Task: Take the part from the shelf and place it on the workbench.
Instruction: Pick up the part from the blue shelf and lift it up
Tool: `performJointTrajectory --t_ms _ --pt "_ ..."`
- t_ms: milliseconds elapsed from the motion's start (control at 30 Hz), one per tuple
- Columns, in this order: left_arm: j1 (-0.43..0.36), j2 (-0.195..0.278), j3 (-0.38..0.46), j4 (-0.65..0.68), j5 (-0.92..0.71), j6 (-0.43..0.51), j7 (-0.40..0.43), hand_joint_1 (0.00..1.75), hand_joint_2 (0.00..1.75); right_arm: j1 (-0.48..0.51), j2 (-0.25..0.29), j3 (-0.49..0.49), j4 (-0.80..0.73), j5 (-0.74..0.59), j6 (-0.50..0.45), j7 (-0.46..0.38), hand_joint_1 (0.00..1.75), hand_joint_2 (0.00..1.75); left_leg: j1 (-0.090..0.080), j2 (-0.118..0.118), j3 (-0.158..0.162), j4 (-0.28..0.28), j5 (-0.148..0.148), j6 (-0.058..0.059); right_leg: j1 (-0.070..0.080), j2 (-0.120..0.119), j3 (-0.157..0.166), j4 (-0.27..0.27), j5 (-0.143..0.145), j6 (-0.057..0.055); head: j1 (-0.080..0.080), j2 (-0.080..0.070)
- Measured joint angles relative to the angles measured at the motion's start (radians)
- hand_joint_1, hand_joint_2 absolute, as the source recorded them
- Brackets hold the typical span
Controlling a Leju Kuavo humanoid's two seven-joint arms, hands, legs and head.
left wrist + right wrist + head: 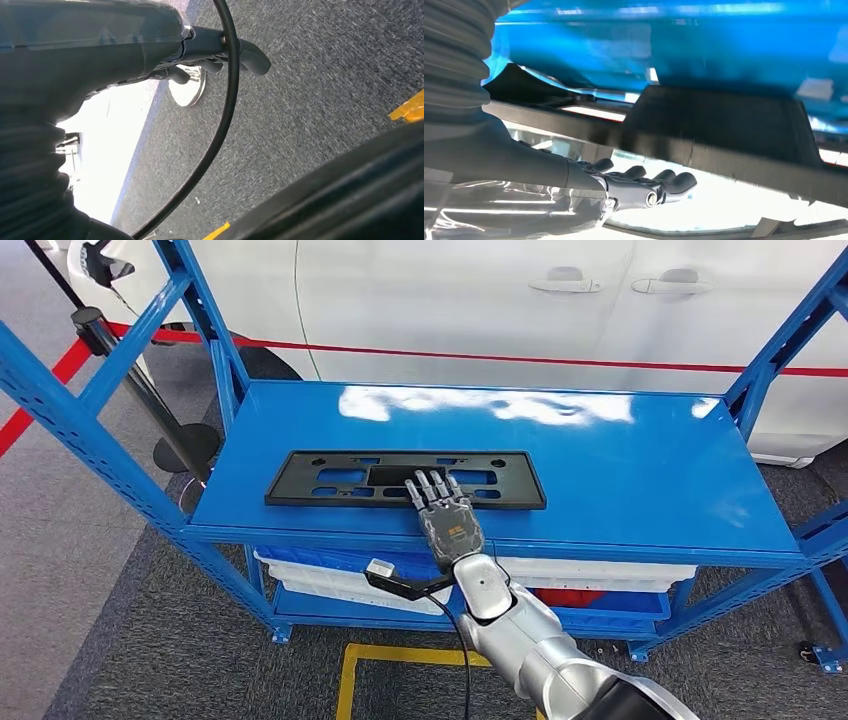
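Black plastic, long and flat with cut-out slots, the part [405, 480] lies on the top deck of the blue shelf [620, 470], directly under the fingers of the right hand [445, 515]. That hand is stretched flat over the part's near edge, fingers straight and a little apart, closed on nothing; the right wrist view shows the fingertips [679, 181] extended along the part's edge. This looks like the reach-and-grasp step, with the lift not yet begun. Next, I judge, the fingers must curl over the near rim and the thumb come under it, because a thin plate lying flush gives little to hook. The left hand [220, 52] hangs over grey carpet, fingers partly curled; whether it is closed I cannot tell
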Motion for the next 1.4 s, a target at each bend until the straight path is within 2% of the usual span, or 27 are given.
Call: performJointTrajectory --t_ms 133,333,933,1400 --pt "0.0 0.0 0.012 0.0 -0.003 0.0 -0.002 0.0 1.75 0.001 0.0 -0.024 -0.036 0.017 0.011 -0.015 0.0 1.75 0.0 0.0 0.0 0.0 0.0 0.0 0.0 0.0 0.0 0.0 0.0 0.0 0.0 0.0" --pt "0.0 0.0 0.024 0.0 -0.006 0.0 -0.009 0.0 1.75 0.002 0.001 -0.026 -0.09 0.046 0.098 -0.015 0.0 1.75 0.0 0.0 0.0 0.0 0.0 0.0 0.0 0.0 0.0 0.0 0.0 0.0 0.0 0.0" --pt "0.0 0.0 0.045 0.0 -0.015 0.0 -0.009 0.0 1.75 0.004 0.005 -0.026 -0.095 0.046 0.109 -0.035 0.0 1.75 0.0 0.0 0.0 0.0 0.0 0.0 0.0 0.0 0.0 0.0 0.0 0.0 0.0 0.0" --pt "0.001 0.0 0.063 0.0 -0.018 0.002 -0.008 0.0 1.75 -0.013 0.033 -0.02 -0.138 0.045 0.147 -0.059 0.0 1.75 0.0 0.0 0.0 0.0 0.0 0.0 0.0 0.0 0.0 0.0 0.0 0.0 0.0 0.0"
